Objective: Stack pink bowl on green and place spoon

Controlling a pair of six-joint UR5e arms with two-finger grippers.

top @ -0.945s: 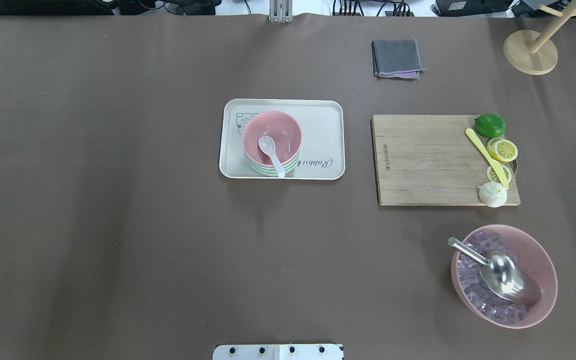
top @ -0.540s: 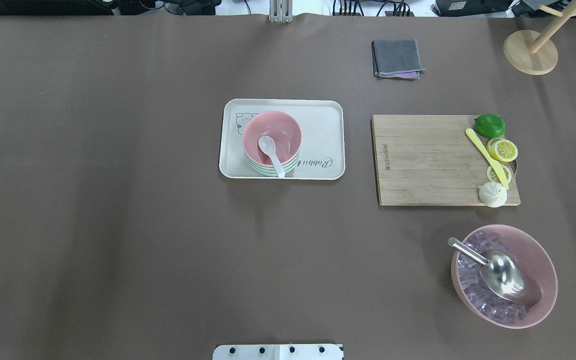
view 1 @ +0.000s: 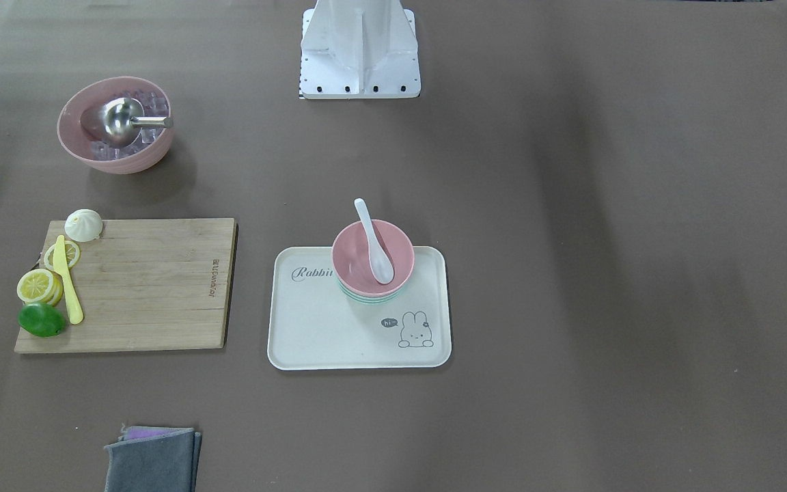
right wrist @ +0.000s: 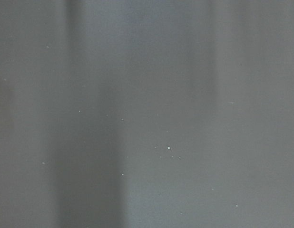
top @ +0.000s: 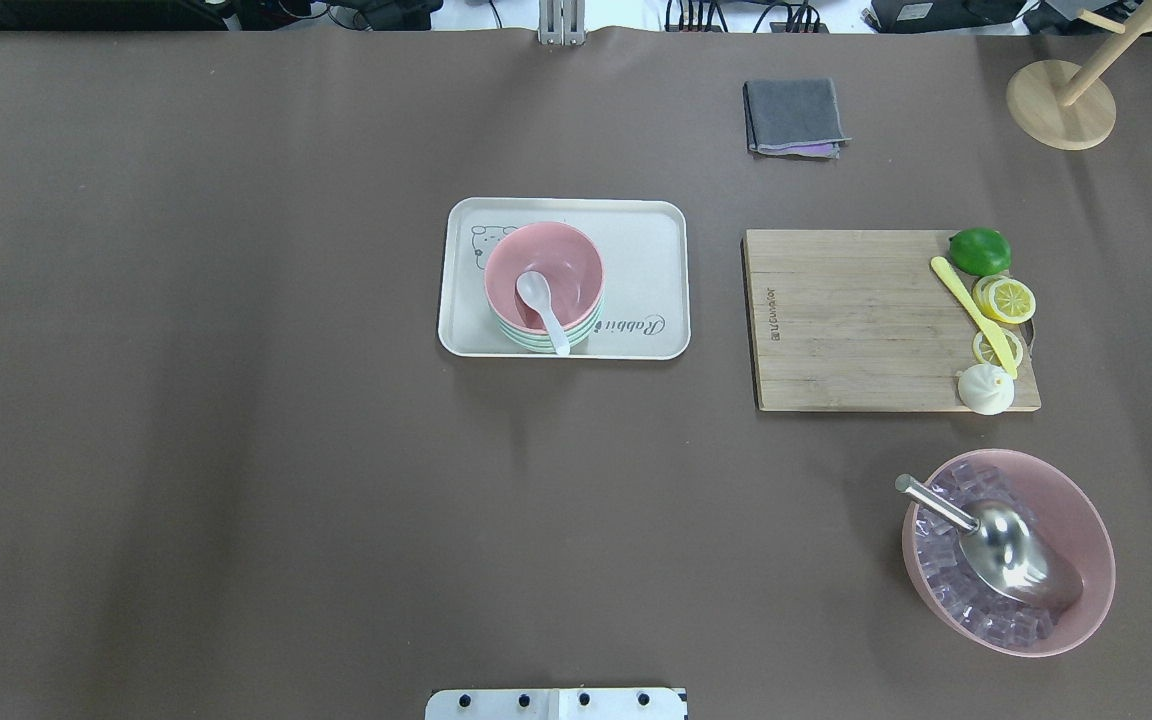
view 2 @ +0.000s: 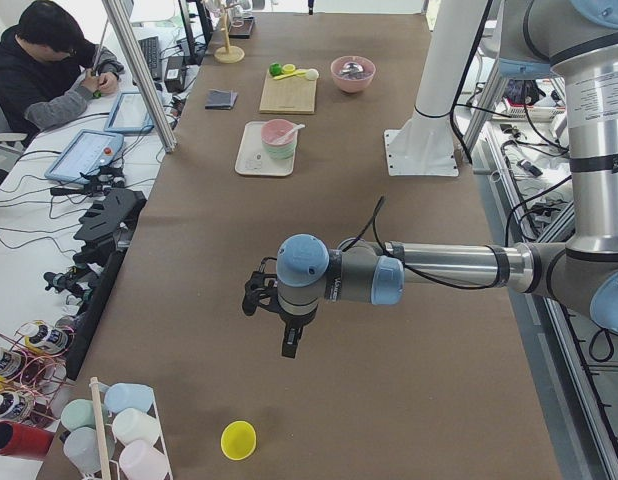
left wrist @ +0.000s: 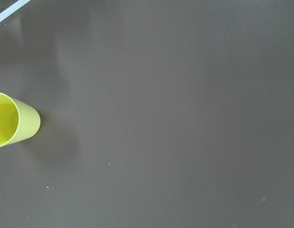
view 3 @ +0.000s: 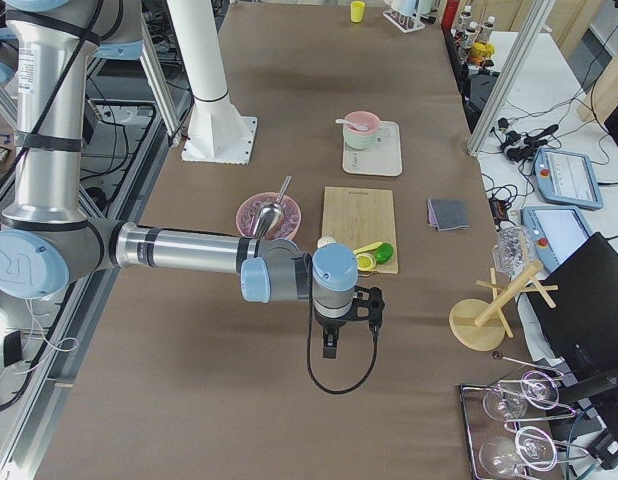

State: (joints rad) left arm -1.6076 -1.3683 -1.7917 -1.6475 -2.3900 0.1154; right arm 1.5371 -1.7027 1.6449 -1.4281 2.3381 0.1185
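The left gripper [view 2: 289, 342] and right gripper [view 3: 330, 346] hang over the table's opposite ends, too small to tell whether spread or closed, while the pink bowl [top: 566, 262] sits nested on the green bowls [top: 534, 342], the spoon [top: 542, 305] resting inside it.

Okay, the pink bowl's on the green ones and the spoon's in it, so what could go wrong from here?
1. The spoon leans on the rim of the pink bowl with its handle sticking out past it, so a knock could flip it out.
2. The stack of green bowls sits close to the robot-side edge of the tray. If the tray gets shifted, the stack might slide or tip over that lip.
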